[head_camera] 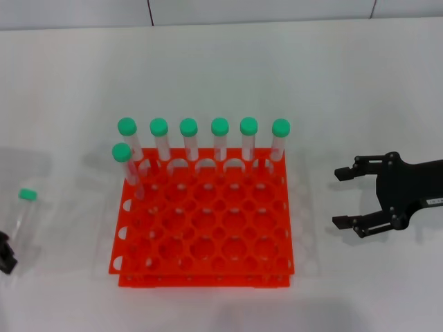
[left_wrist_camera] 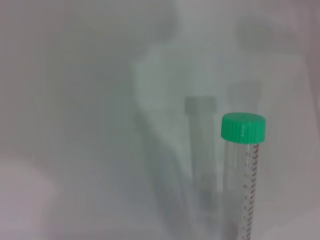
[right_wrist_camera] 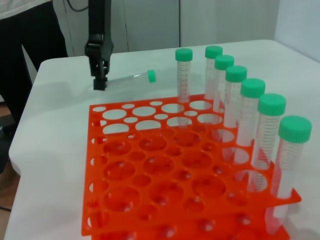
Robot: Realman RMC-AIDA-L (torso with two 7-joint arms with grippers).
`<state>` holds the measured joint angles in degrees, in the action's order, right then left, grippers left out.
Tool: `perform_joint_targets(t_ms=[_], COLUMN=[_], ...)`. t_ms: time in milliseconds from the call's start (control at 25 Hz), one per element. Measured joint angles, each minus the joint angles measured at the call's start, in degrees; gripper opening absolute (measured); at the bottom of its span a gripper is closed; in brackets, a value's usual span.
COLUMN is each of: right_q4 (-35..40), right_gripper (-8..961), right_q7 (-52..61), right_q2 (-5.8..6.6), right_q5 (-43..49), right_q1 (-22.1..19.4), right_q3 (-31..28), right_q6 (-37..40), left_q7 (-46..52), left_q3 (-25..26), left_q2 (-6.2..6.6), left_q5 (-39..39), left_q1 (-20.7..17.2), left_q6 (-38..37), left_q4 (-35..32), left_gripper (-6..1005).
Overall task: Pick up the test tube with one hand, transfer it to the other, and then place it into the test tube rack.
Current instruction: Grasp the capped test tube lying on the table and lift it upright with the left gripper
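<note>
The test tube (head_camera: 25,216), clear with a green cap (head_camera: 28,195), is at the far left of the table. My left gripper (head_camera: 5,254) shows only at the picture's edge there. In the right wrist view the left gripper (right_wrist_camera: 100,82) is shut on the bottom end of the tube (right_wrist_camera: 127,80), which points sideways, cap away from the fingers. The left wrist view shows the tube (left_wrist_camera: 242,165) close up, with its shadow on the table behind it. The orange-red test tube rack (head_camera: 208,280) stands in the middle. My right gripper (head_camera: 336,197) is open and empty, to the right of the rack.
Several green-capped tubes (head_camera: 219,138) stand in the rack's back row, and one more (head_camera: 124,162) stands at the left end of the second row. The other holes of the rack (right_wrist_camera: 150,165) are free. A dark-clothed person (right_wrist_camera: 30,45) stands beyond the table's left end.
</note>
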<state>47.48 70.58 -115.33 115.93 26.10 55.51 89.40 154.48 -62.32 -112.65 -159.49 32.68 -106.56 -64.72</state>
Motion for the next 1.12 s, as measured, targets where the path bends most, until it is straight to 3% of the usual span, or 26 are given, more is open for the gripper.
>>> perform_joint_targets(t_ms=[200, 440, 520, 560, 720, 1120], right_q4=[0.18, 1.59, 2.01, 2.07, 2.16, 3.48], right_gripper=[839, 839, 839, 839, 839, 840], right_q7=[0.22, 0.70, 0.98, 1.21, 2.32, 4.76], right_q2=[0.09, 0.23, 0.20, 0.17, 0.14, 0.22], right_q5=[-0.36, -2.08, -2.21, -2.23, -2.68, -6.16], right_q1=[0.53, 0.15, 0.08, 0.07, 0.10, -0.69], right_q3=[-0.39, -0.50, -0.56, -0.62, -1.23, -1.31], right_q6=[0.12, -0.29, -0.34, -0.49, -1.71, -4.33], left_q7=[-1.47, -3.58, -4.64, -6.59, -9.14, -18.62], left_q3=[5.08, 5.91, 5.92, 5.92, 5.95, 6.17], left_q2=[0.26, -0.25, -0.68, -1.91, -3.53, -4.30], left_q5=[0.00, 0.18, 0.31, 0.39, 1.22, 9.35], left_q1=[-2.63, -4.97, -5.18, -5.57, -6.45, -7.03], left_q6=[1.43, 5.75, 6.78, 8.94, 13.22, 20.07], left_q4=[-6.71, -13.04, -13.69, -15.10, -18.12, -19.94], left_gripper=[183, 183, 183, 183, 182, 183])
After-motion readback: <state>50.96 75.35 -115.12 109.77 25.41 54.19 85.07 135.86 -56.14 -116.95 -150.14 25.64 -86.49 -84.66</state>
